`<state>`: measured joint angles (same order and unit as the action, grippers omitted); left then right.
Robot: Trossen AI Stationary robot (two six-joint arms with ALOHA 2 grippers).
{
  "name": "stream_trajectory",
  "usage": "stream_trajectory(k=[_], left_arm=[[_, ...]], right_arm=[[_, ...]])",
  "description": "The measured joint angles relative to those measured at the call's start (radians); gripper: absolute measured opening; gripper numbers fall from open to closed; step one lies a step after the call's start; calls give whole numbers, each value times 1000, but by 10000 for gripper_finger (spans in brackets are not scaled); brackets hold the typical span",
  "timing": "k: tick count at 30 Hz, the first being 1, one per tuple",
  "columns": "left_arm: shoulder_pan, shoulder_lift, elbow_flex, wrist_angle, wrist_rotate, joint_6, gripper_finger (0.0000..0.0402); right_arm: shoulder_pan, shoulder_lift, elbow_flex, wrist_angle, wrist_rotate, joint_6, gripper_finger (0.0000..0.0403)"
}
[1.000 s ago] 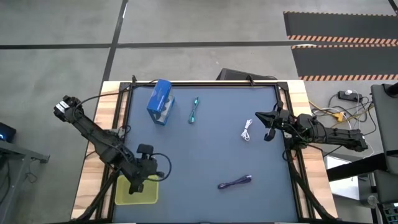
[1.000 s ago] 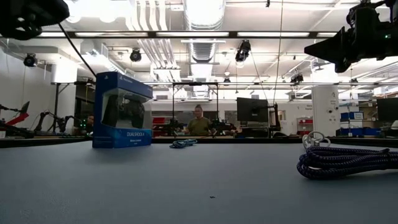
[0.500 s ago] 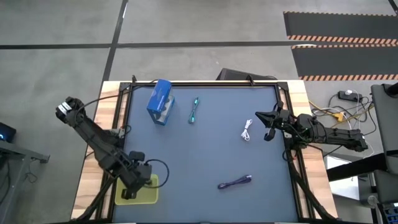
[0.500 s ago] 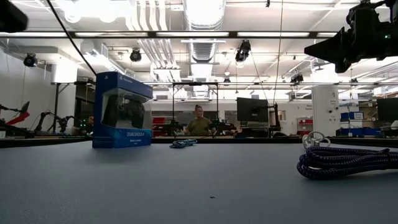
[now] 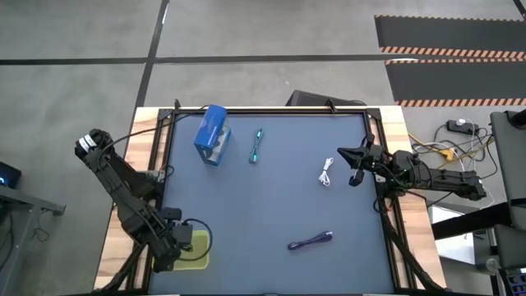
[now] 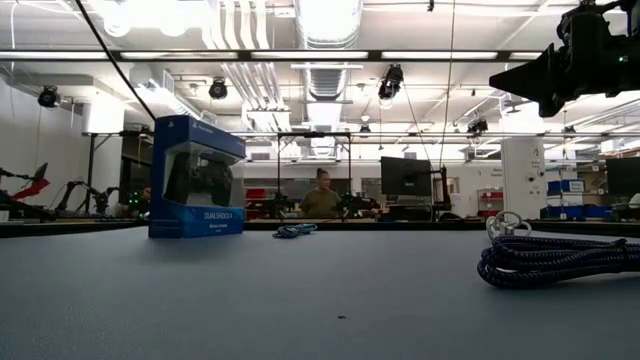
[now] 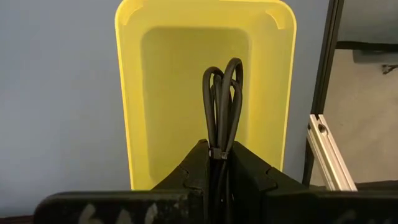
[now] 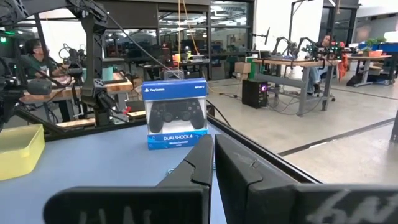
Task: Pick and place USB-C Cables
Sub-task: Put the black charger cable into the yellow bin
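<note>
My left gripper (image 5: pixel 177 244) is over the yellow tray (image 5: pixel 197 256) at the table's near left corner, shut on the black cable (image 7: pixel 222 93). The teal cable (image 5: pixel 256 146) lies at the far middle of the blue mat, beside the blue box (image 5: pixel 212 136). The white cable (image 5: pixel 326 173) lies at the right and the purple cable (image 5: pixel 311 241) at the near right. My right gripper (image 5: pixel 353 166) hangs shut and empty above the mat's right edge, just right of the white cable. My left gripper pinches the coiled black cable between its two fingers (image 7: pixel 202 163), at the tied part of the bundle (image 7: pixel 219 152). The fingers point down at the tray and lie along the coil. The coil's looped end (image 7: pixel 224 68) sticks out past the fingertips over the tray's hollow (image 7: pixel 168 93).
The blue box stands upright at the far left of the mat, also in the low view (image 6: pixel 195 180). A black frame (image 5: pixel 168 140) runs around the mat. A metal rail (image 7: pixel 326 149) runs beside the tray. The mat's middle is free.
My left gripper has gone toward the table's near left corner with the black cable, from beside the tray to over it, and has left the low view. It stays shut on the cable.
</note>
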<state>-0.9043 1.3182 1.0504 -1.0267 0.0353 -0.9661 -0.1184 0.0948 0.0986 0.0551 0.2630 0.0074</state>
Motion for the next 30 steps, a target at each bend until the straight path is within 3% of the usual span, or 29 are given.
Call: stream_trajectory(k=[8, 19, 30], left_arm=[[-7, 2, -23, 65, -3, -6, 27], [-68, 7, -29, 103, -47, -134, 28], [-68, 81, -30, 146, -46, -128, 29]], right_arm=[[0, 0, 0, 0, 0, 8, 9], [0, 0, 0, 0, 0, 9, 9], [0, 0, 0, 0, 0, 18, 9]])
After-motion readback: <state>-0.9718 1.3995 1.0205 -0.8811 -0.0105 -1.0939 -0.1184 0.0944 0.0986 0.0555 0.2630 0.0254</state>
